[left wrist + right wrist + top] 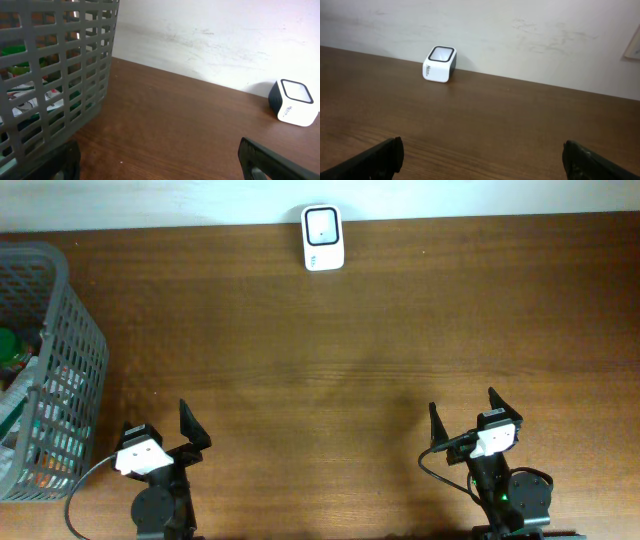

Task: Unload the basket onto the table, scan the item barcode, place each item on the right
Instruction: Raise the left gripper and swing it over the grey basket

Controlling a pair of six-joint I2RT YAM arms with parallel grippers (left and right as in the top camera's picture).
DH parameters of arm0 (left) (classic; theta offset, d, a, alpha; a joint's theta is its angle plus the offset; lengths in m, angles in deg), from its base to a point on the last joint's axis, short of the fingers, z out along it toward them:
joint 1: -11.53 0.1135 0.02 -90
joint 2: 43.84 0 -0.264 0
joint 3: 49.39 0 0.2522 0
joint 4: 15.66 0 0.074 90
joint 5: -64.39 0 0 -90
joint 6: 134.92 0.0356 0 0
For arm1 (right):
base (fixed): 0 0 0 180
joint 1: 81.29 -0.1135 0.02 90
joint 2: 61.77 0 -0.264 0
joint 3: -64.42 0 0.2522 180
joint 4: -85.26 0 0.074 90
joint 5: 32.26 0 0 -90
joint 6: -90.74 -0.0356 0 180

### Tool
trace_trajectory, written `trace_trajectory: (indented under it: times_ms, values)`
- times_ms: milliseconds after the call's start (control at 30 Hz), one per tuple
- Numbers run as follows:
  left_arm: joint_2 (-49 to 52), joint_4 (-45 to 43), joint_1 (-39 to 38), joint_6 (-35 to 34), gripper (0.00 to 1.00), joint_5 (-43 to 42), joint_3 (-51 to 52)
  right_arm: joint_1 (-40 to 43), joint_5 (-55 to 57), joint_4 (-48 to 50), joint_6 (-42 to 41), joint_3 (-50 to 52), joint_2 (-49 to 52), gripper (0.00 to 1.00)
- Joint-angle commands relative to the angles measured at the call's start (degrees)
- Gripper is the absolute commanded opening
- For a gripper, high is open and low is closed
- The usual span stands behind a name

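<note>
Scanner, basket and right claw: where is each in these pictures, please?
Scanner (322, 237): overhead view, middle of its white top face.
Basket (70, 380): overhead view, its grey mesh side wall.
Right gripper (462, 402): overhead view, midway between its open fingertips.

Even, soft light; faint glare on wood, wrist views slightly blurred.
</note>
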Motion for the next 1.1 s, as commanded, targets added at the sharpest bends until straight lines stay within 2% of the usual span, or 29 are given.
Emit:
trace_trajectory:
  times_ms: [0,1067]
  values:
    - [0.17,0.15,0.09,3.17,0.98,2.10,0.09,-0.04,1.64,-0.37,0.57,0.42,0.15,0.98]
    - [0.17,-0.11,0.09,3.15,0.98,2.73,0.09,-0.04,1.64,-0.37,0.57,0.42,0.15,0.98]
